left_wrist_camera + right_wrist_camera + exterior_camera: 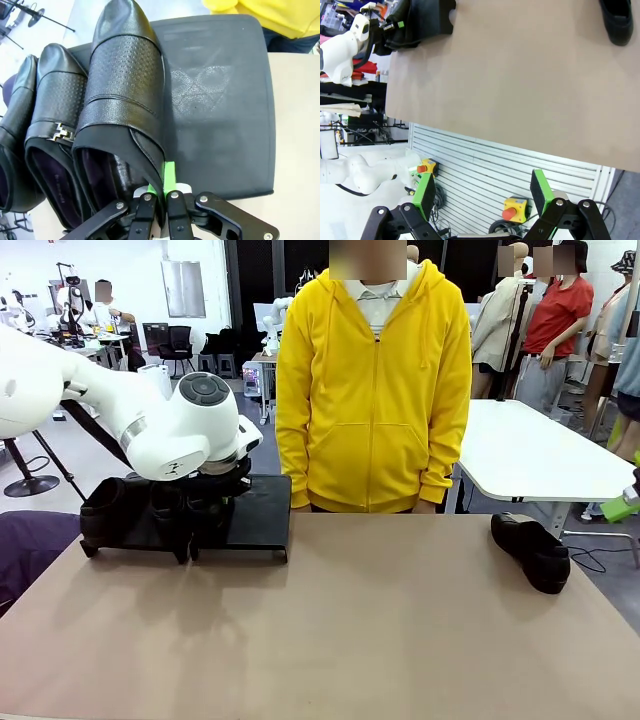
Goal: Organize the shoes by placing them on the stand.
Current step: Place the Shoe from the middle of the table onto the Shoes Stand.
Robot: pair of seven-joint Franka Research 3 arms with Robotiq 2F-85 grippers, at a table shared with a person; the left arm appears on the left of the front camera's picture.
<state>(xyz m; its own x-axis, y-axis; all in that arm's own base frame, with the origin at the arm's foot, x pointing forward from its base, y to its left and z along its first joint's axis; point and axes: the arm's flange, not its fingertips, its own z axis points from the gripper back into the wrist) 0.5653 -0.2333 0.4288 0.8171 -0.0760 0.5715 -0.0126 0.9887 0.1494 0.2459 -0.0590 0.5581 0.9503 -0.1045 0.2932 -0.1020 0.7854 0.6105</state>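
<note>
Shoe (125,100) on stand (220,100) | left tool (159,197) clenched on its heel rim | right tool (485,192) released

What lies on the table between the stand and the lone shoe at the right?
Nothing: in the front view, bare brown tabletop runs from the stand to the lone shoe.

Honestly, you won't find anything to read here. The only candidate is a bit of print on the purple lining of the middle shoe (55,165) on the stand (225,115), near its heel, and it's too small and blurry to make out. No labels, numbers or brand marks legible anywhere else.
</note>
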